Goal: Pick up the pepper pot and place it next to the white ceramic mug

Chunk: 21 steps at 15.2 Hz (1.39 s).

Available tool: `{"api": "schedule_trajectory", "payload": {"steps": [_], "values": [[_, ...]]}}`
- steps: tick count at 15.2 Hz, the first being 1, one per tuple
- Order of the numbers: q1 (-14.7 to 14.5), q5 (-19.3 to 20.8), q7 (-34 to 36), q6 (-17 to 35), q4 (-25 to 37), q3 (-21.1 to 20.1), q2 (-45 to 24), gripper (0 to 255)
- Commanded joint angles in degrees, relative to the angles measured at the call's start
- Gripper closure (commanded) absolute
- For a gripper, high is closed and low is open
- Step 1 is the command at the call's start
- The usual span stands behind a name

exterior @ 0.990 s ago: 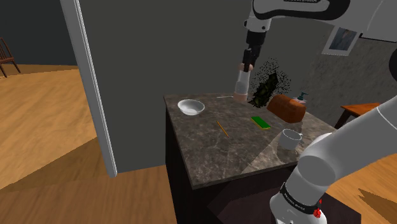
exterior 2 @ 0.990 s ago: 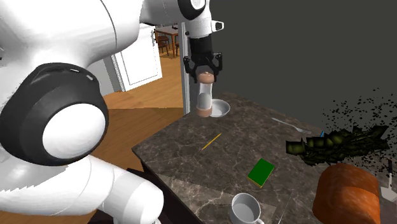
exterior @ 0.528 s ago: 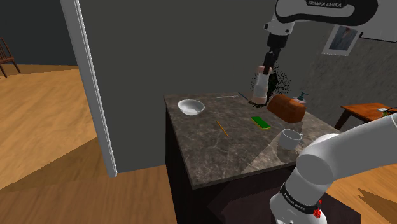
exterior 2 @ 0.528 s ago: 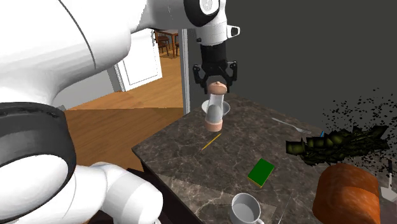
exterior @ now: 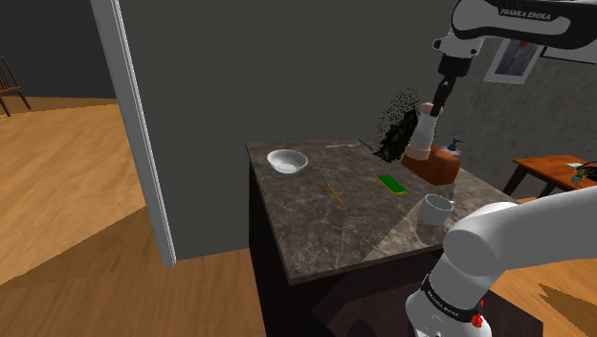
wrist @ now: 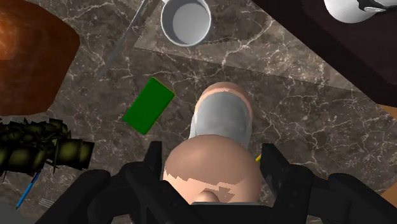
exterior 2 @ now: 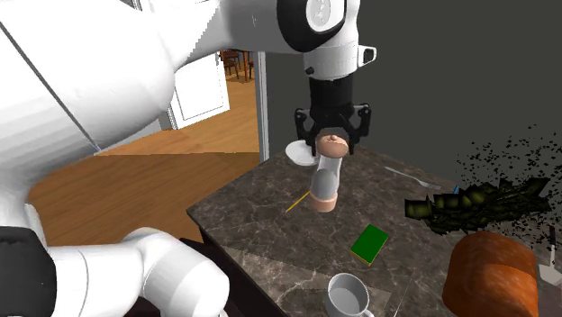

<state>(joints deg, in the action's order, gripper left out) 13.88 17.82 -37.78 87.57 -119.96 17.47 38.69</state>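
The pepper pot (exterior: 421,139) has a pale grey body with pinkish-tan caps at both ends. It hangs tilted in the air over the dark marble counter (exterior: 325,230). My gripper (exterior: 432,107) is shut on its top cap. In the second exterior view the gripper (exterior 2: 332,142) holds the pot (exterior 2: 324,180) above the counter's middle. In the wrist view the pot (wrist: 219,146) sits between my fingers (wrist: 153,160), and the white mug (wrist: 186,20) stands beyond it. The mug (exterior: 436,209) is near the counter edge closest to the stand; it stands upright (exterior 2: 349,295).
A green flat block (exterior: 391,183) lies between pot and mug. A brown rounded object (exterior: 432,163), a dark leafy plant (exterior: 397,129) and a soap dispenser (exterior: 453,146) crowd the far corner. A white bowl (exterior: 287,161), a pencil (exterior: 334,193) and a fork (exterior 2: 410,176) also lie on the counter.
The arm has carried the pepper pot from near the white bowl across the counter toward the brown object and mug side. The pot now hangs more tilted.
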Motion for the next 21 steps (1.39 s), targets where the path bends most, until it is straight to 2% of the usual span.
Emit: {"api": "schedule_trajectory", "payload": {"steps": [1, 12, 21], "values": [[0.82, 1.30, -2.26, -0.08, -0.95, 1.71, 1.64, 255], [4.29, 8.64, -16.85, -0.91, 1.67, 13.78, 4.74, 255], [4.05, 13.05, -29.54, -0.31, 9.29, 25.87, 2.31, 255]]}}
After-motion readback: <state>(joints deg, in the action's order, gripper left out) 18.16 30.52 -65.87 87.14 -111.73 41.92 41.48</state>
